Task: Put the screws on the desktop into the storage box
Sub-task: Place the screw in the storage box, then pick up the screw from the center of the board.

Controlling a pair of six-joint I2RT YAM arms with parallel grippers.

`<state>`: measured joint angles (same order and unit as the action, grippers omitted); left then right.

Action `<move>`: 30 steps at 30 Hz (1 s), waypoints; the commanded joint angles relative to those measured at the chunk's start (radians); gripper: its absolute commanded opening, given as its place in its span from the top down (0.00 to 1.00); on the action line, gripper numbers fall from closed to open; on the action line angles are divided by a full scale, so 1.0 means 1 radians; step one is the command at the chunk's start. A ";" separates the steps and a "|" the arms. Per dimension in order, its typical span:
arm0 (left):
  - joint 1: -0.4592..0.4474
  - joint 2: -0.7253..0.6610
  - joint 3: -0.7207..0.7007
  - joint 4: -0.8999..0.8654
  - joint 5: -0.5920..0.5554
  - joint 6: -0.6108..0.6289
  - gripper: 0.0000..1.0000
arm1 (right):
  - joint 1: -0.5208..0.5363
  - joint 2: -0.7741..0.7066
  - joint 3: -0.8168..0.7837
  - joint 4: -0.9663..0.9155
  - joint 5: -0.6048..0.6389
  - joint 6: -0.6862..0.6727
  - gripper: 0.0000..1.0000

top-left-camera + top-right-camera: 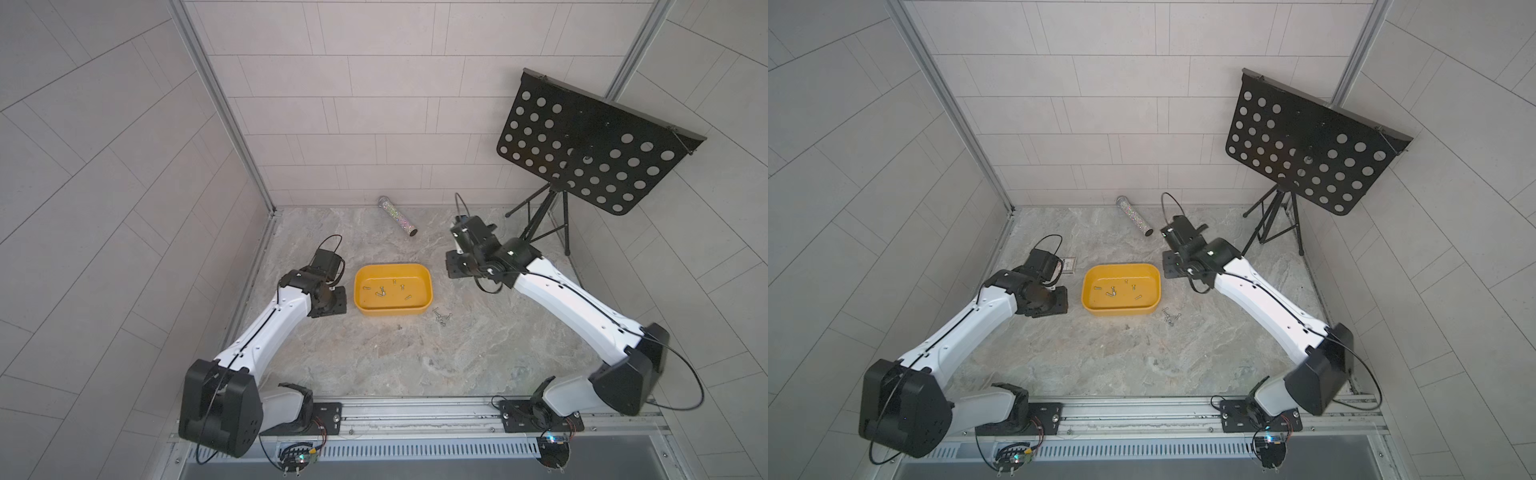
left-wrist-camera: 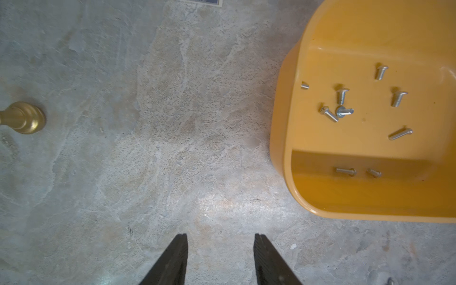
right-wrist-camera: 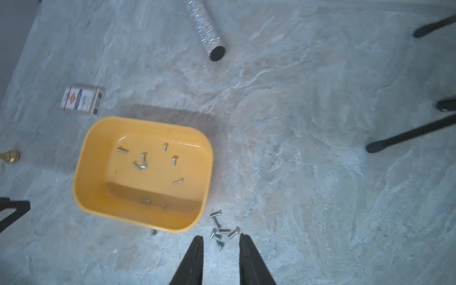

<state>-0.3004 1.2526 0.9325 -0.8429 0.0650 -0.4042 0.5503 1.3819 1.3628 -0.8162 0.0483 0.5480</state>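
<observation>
Grip: the right gripper [image 3: 221, 238] has its jaws parted with nothing between them, so it carries no screw.
Aim: it points at the loose screws [image 3: 223, 231] heaped just ahead of it on the desktop [image 3: 308, 128]. I read this as lining up for a pick from that heap.
Heap: about half a dozen screws touch and cross one another. Isolating a single one will likely be hard, and closing there may nudge its neighbours.
Box: the storage box [image 3: 79, 172] stands just beside the heap, off to one side of the right gripper. The carry over its rolled rim would be short, which is probably why this arm works from this end.
Inside: at least seven screws lie flat on the yellow floor. Two more screw shapes show on the shaded near wall, and I cannot tell whether they are screws or reflections.
Strays: a stray screw [image 3: 153, 232] sits just beside the box's outer wall, beyond the heap. What looks like another [image 1: 431, 362] lies alone, well apart, toward the arm bases.
Partner: the left gripper [image 2: 220, 237] is parted and empty too. It hovers over bare desktop on the box's far side from the right gripper, out of the way.
Look: the screws have short, threaded silver-grey shafts and small rounded heads. They are shiny, tiny against either gripper, and apt to roll.
Bystanders: brass bell-shaped piece [image 2: 23, 118], printed card box [image 3: 81, 100] and glittery tube [image 3: 204, 27] lie farther out, none in the path.
</observation>
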 commanded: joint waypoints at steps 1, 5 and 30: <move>-0.092 -0.049 -0.004 -0.026 -0.028 -0.059 0.49 | -0.102 -0.077 -0.157 0.071 -0.096 0.012 0.71; -0.215 -0.071 0.019 -0.063 -0.082 -0.143 0.48 | -0.144 -0.164 -0.265 0.058 -0.098 -0.029 0.71; -0.631 0.279 0.070 0.178 -0.281 -0.537 0.38 | -0.186 -0.225 -0.356 0.006 -0.115 -0.084 0.70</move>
<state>-0.9230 1.5127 0.9779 -0.7006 -0.1715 -0.8982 0.3702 1.1797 1.0203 -0.7830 -0.0677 0.4744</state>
